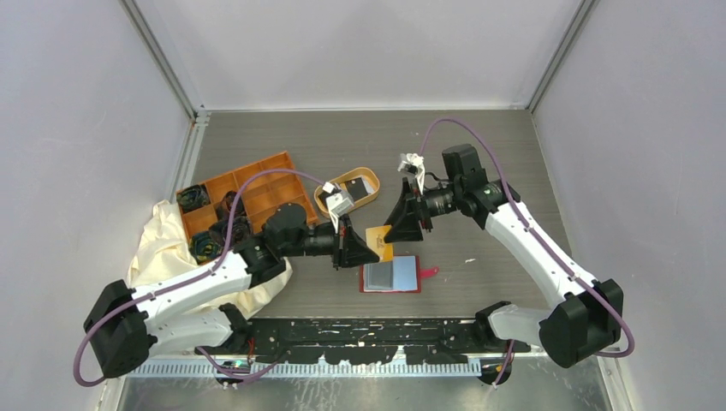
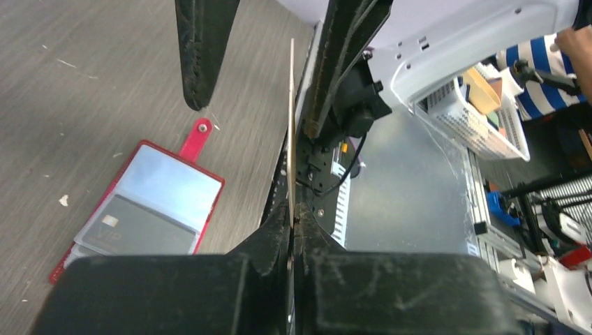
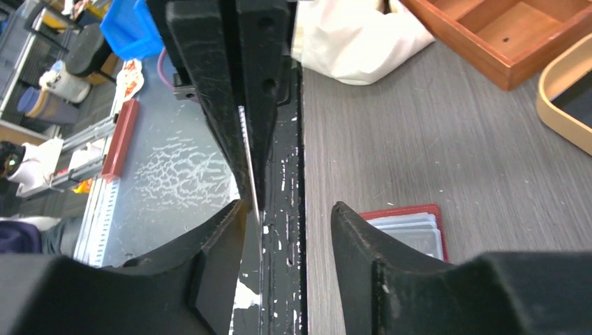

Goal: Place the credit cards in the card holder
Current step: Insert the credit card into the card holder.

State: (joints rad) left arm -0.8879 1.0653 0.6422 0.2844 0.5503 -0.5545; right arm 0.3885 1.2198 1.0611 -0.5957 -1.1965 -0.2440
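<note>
Left gripper [image 2: 293, 227]: jaws closed flat on a thin credit card [image 2: 291, 132], pinched at one end. In the left wrist view the card shows edge-on and upright. From above it reads as an orange-tan face [image 1: 380, 242], held off the table [image 1: 505, 171].

Right gripper [image 3: 286, 213]: jaws apart, nothing clamped. Its fingers [image 2: 201, 56] straddle the free end of the card. In the right wrist view the card edge [image 3: 250, 167] runs close along one finger - contact cannot be confirmed.

Top view: the two grippers meet nose to nose near table centre, the left gripper [image 1: 374, 254] coming in from 8 o'clock and the right gripper [image 1: 391, 232] from 2 o'clock.

Card holder [image 1: 391, 276]: lies open and flat on the table, just at 6 o'clock of the held card, with its red snap tab pointing to 3 o'clock. Grey-clear sleeves face up - one of them holds a dark card [image 2: 139, 227] marked "VIP".

Oval tan dish [image 1: 328, 195]: at 11 o'clock of the holder, with a second dark card [image 1: 360, 185] inside.

Orange compartment tray [image 1: 257, 184]: at 10 o'clock, well apart from the holder. A cream cloth [image 1: 167, 248] lies bunched beside it at 8 o'clock.
</note>
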